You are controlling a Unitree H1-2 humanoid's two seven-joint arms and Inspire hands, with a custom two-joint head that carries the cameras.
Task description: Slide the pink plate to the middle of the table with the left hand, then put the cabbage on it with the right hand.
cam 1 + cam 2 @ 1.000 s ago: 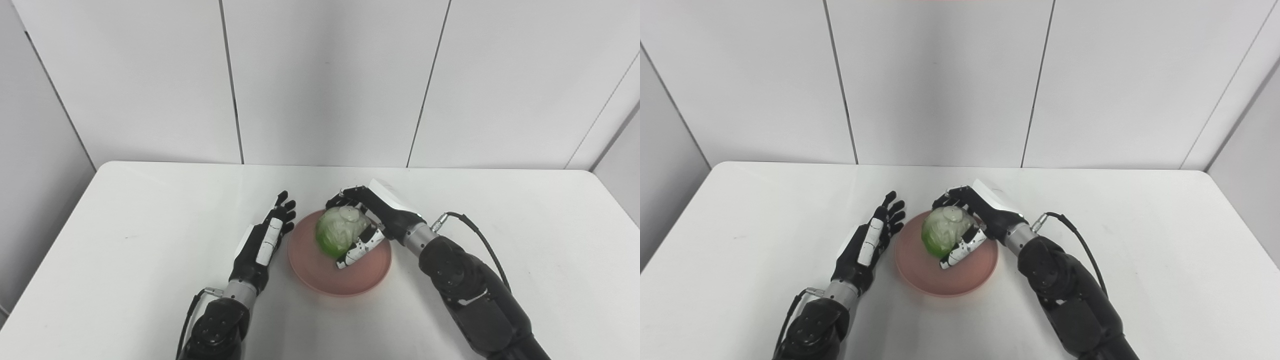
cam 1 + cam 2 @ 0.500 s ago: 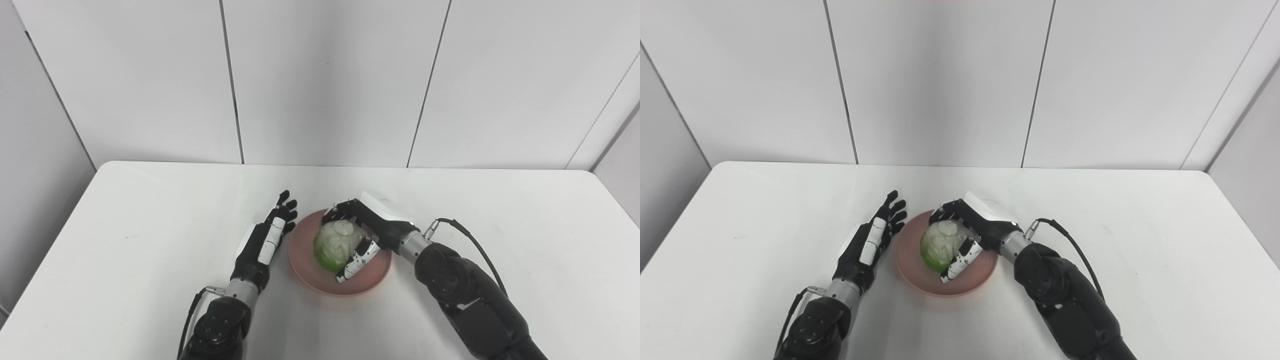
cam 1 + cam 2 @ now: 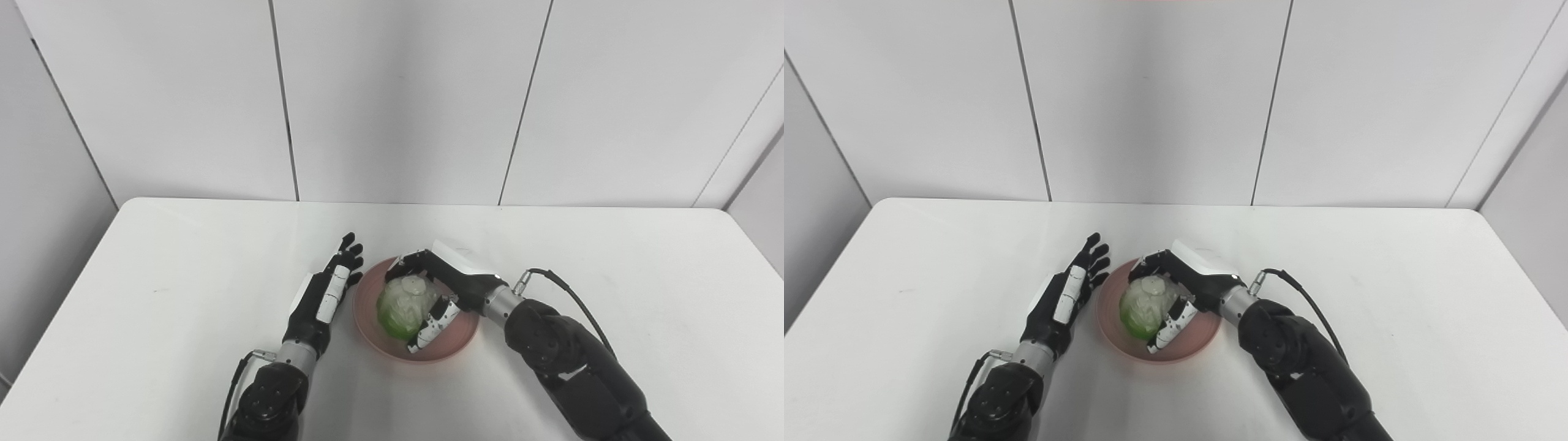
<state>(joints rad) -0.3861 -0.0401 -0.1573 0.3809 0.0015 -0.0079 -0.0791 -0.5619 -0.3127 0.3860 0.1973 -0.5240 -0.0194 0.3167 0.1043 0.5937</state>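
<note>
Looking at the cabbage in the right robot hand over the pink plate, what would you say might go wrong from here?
1. The cabbage is round; released by the right robot hand, it may roll off the shallow pink plate.
2. The fingers wrap under the cabbage, so withdrawing might drag it or shift the plate.
3. The open left robot hand lies close beside the rim and could nudge it.

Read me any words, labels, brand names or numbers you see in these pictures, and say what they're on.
None can be read. The pink plate, the cabbage, the white table and the wall panels carry no print. The white plates on the left hand and the right hand show only small dark marks, too small to tell whether they are lettering.
</note>
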